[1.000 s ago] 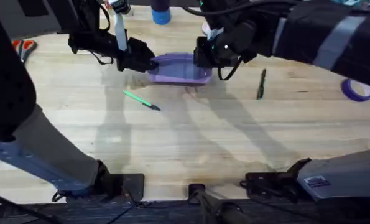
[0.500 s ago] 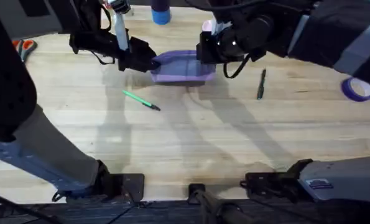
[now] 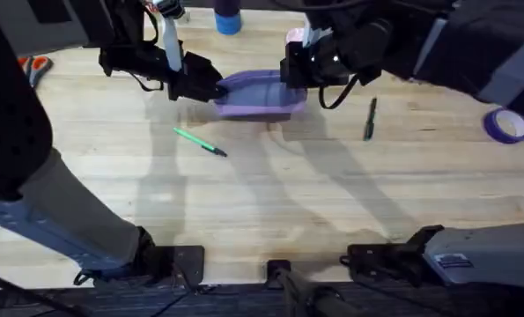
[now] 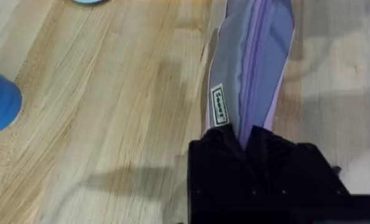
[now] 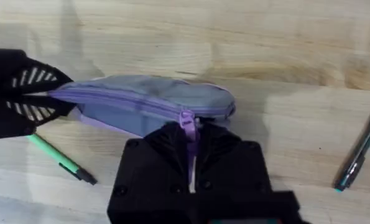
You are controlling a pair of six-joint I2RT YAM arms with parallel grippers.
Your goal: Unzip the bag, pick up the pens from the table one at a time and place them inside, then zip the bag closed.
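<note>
The lavender bag is held above the table at the back middle, stretched between both grippers. My left gripper is shut on the bag's left end, its fingers pinching the fabric beside a small label. My right gripper is shut on the zipper pull near the bag's right end. The bright green pen lies in front of the bag, also seen as the green pen. A dark pen lies to the bag's right, the same dark pen.
A purple tape roll sits at the right edge. A blue object stands at the back, and orange-handled scissors lie at the far left. The near half of the table is bare wood.
My right gripper has shifted slightly right and back along the bag's top, tugging the right end with it. The left gripper and both pens have stayed put.
</note>
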